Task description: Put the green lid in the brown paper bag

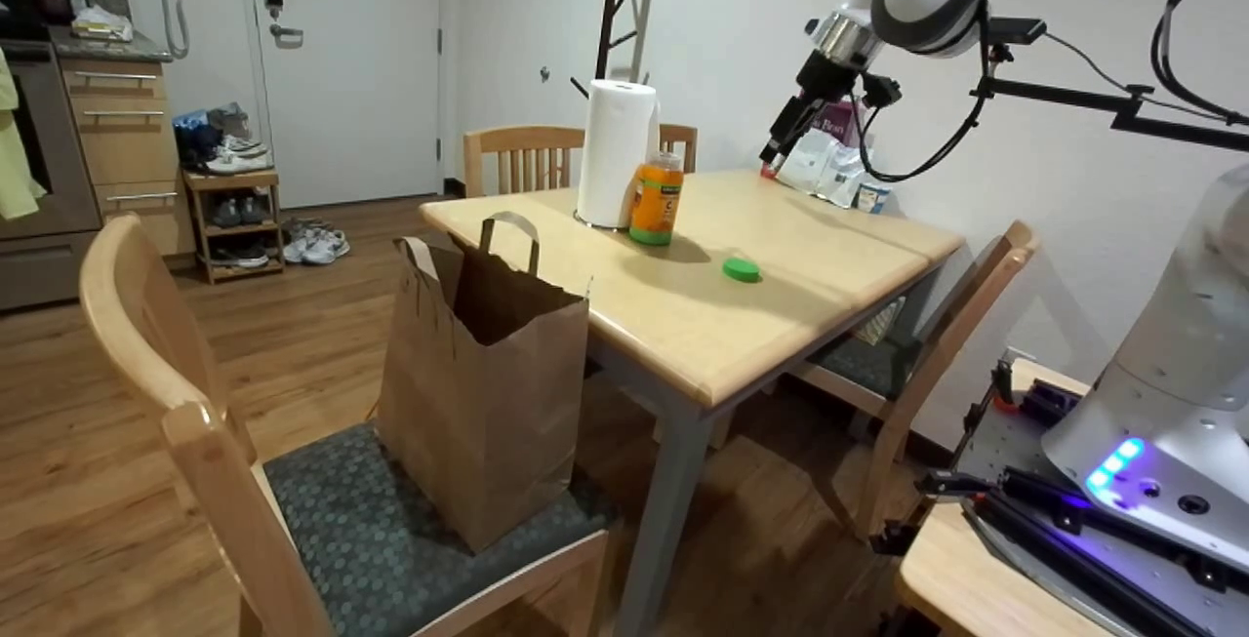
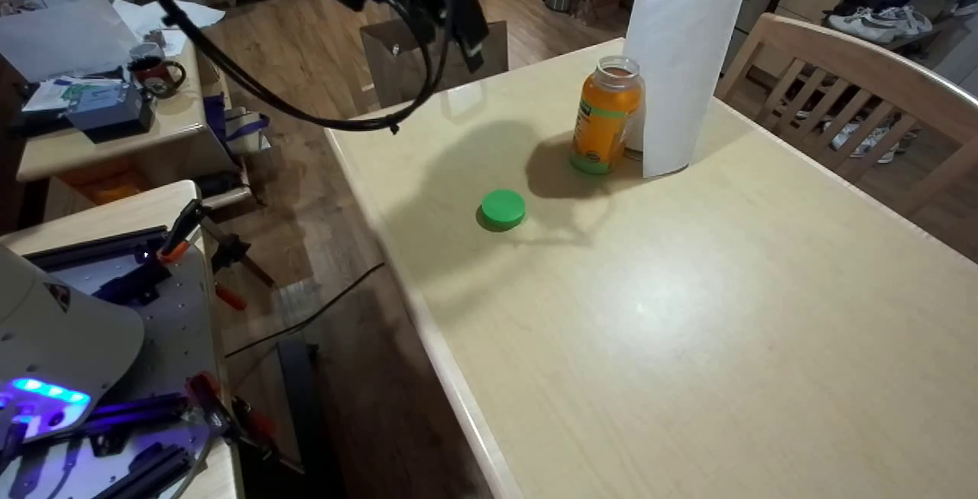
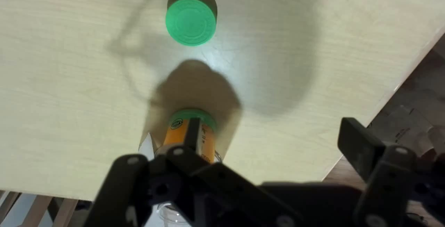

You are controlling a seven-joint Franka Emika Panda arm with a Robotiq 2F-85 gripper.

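The green lid (image 1: 742, 270) lies flat on the table, apart from the bottle. It also shows in an exterior view (image 2: 503, 208) and at the top of the wrist view (image 3: 191, 22). The brown paper bag (image 1: 488, 403) stands upright and open-topped on a chair at the table's end, handles up. Its upper part shows beyond the table edge, behind cables, in an exterior view (image 2: 386, 75). My gripper (image 1: 776, 144) is in the air above the table, away from the lid. In the wrist view its fingers (image 3: 274, 136) are wide apart with nothing between them.
The orange bottle (image 1: 656, 200) and white paper roll (image 1: 617, 154) stand together on the table, between lid and bag side. In the wrist view one finger overlaps the bottle (image 3: 207, 140). Grocery packages (image 1: 829, 164) stand by the wall. Chairs (image 1: 927, 344) surround the table.
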